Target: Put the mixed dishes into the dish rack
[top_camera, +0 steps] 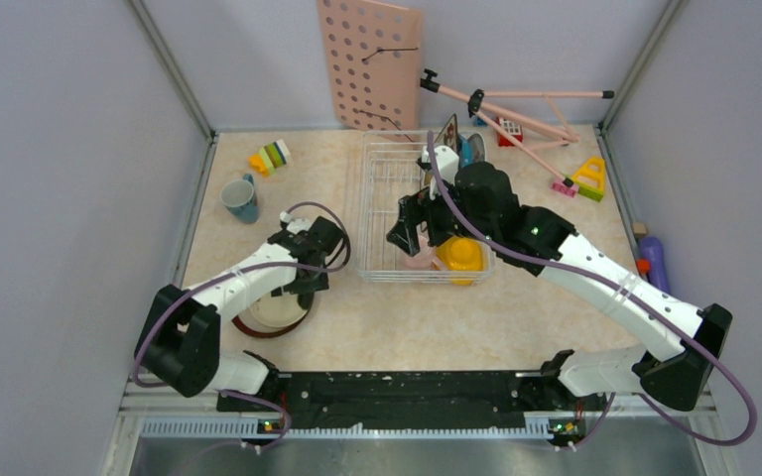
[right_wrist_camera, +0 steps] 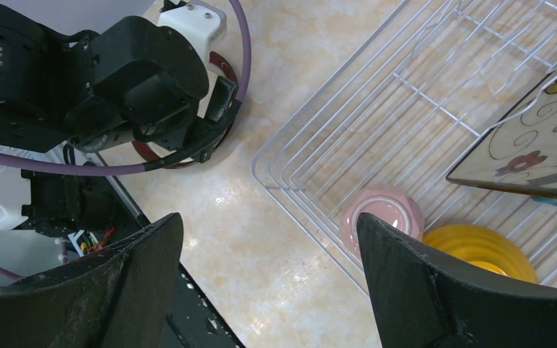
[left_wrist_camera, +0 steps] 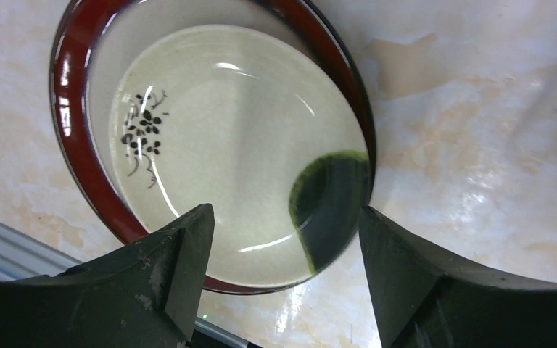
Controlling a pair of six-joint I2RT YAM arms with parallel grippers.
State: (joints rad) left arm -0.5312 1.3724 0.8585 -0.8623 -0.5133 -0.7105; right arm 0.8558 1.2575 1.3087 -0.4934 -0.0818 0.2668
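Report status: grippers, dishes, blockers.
Left gripper open, hovering over cream plate stacked on brown-rimmed plate on table. Right gripper open above dish rack corner; pink mug, yellow bowl inside. Teal mug on table, unloaded. Nothing blocking the plates.

A round cream ceramic plate lies on a larger plate with a glossy red-brown rim (left_wrist_camera: 210, 145) on the beige marbled desk (left_wrist_camera: 479, 109). A black floral motif (left_wrist_camera: 143, 134) sits left of the plate's centre, and a dark green patch (left_wrist_camera: 330, 203) lies at its lower right. The two dark fingers (left_wrist_camera: 167, 275) stand spread apart at the plate's near edge, gripping nothing.

Mug (right_wrist_camera: 381, 216) and bowl (top_camera: 461, 255) in dish rack (top_camera: 385, 193) (near end), plates (top_camera: 270, 315) left
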